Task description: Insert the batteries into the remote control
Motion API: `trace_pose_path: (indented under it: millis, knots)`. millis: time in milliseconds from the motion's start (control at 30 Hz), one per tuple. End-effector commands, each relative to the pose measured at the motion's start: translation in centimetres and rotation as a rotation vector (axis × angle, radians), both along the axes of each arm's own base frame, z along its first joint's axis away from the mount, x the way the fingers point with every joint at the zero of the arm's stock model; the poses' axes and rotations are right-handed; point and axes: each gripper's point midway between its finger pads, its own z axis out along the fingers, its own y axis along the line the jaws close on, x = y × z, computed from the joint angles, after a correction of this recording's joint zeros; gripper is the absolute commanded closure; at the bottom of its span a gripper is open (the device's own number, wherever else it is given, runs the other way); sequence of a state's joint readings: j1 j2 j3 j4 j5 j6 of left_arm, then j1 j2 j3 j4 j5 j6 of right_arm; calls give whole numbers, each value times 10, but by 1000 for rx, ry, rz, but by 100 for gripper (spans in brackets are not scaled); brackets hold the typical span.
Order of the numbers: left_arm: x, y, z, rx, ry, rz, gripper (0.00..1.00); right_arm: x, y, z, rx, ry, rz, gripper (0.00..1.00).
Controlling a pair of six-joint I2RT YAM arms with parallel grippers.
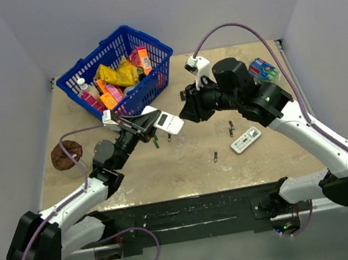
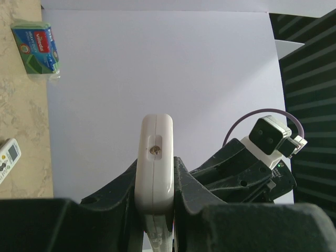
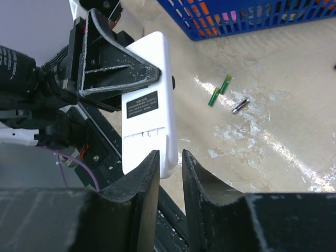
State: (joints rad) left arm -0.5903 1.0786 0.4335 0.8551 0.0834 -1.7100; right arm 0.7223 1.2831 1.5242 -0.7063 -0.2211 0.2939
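My left gripper [image 1: 138, 124] is shut on the white remote control [image 1: 164, 122] and holds it above the table. In the left wrist view the remote [image 2: 155, 157] stands edge-on between the jaws [image 2: 156, 170]. In the right wrist view its back [image 3: 147, 118] faces the camera, with a black label and the battery cover. My right gripper [image 1: 188, 114] sits at the remote's free end, jaws [image 3: 170, 160] slightly apart and holding nothing. Batteries lie on the table: two green ones [image 1: 156, 141] [image 3: 220, 90] and dark ones [image 1: 168, 137] [image 3: 240, 105], [image 1: 231, 127], [image 1: 214, 157].
A blue basket [image 1: 90, 58] of packets stands at the back left. A second white remote with grey buttons [image 1: 246, 139] [image 2: 8, 157] lies right of centre. A blue-green sponge pack [image 1: 262, 69] [image 2: 35, 46] is at the back right. A brown lump [image 1: 66, 154] lies at the left.
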Motion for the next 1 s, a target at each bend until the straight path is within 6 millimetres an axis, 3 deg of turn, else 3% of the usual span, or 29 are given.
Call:
trace_pose_path:
  millis: [0, 367, 967]
  knots:
    - [-7, 0, 31, -57, -99, -18, 100, -9, 10, 18, 85, -58, 85, 77]
    - [-7, -1, 35, -61, -107, -22, 100, -3, 16, 16, 75, -75, 109, 82]
    - [-5, -3, 39, -70, -120, -24, 100, -8, 20, -5, 56, -24, 145, 86]
